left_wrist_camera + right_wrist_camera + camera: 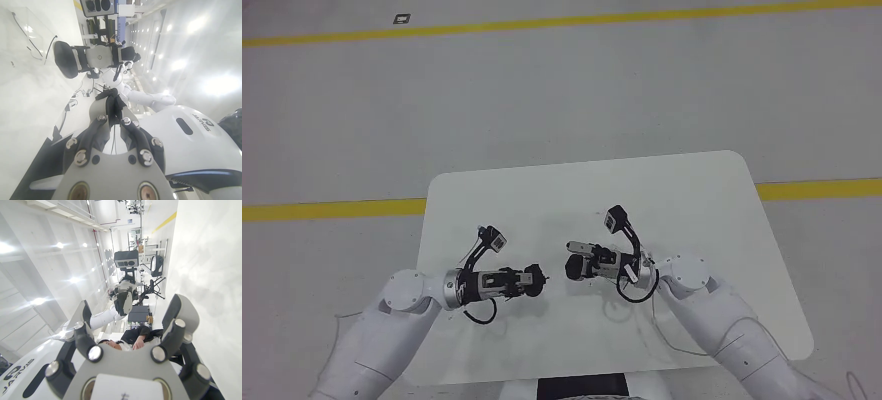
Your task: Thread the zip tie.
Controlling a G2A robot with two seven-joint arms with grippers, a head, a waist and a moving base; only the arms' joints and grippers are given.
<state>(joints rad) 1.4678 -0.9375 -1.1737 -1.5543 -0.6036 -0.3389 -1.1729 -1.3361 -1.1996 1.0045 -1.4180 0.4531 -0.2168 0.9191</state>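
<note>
The thin black plastic zip tie [114, 136] disappears between the pressed-together dark fingers of the left gripper [113, 102], its far end hidden. From above it is too small to make out. The arms cover the edge of the white rounded table [692, 200] at 5 and 7 o'clock.

The surface [692, 190] looks smooth, matt white. The left tool [112, 102] and right tool [130, 300] have matt grey shells, shiny metal screws [81, 158] and dull black pads [87, 313]. The zip tie [114, 132] is thin black plastic.
</note>
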